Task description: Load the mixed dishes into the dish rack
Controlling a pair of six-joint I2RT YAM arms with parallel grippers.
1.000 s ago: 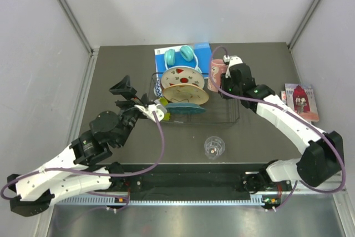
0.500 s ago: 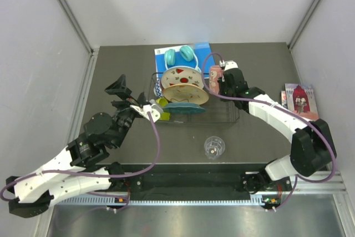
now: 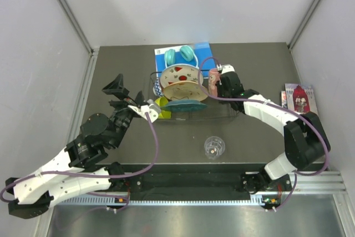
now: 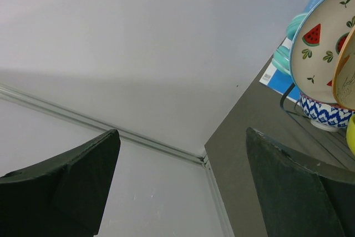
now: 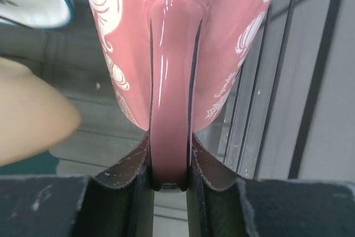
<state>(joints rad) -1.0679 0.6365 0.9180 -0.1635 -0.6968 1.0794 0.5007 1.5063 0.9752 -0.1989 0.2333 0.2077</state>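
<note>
**Holding state.** The right pincer is clamped on the handle of the pink mug, one finger on each side of the loop. Gripping the handle leaves the mug body free, so it can be lowered between the wires. The mug hangs over the right half of the dish rack, just beside the standing plates. It cannot be told whether its base touches the rack floor.

The left pincer stands fully apart and holds nothing. It is raised at the rack's left end, aimed past the rack at the wall, and is judged to be parked clear of the right arm's work.

**Rack contents.**
- The white plate with red watermelon slices and the cream-orange floral plate stand on edge, leaning together, as the tines are meant to hold them.
- The teal plate sits at their near side.
- The lime-green bowl and the small patterned bowl occupy the left end.

**Outstanding.** The clear glass stands upright on the desk, near the rack's front and apart from it.
</note>
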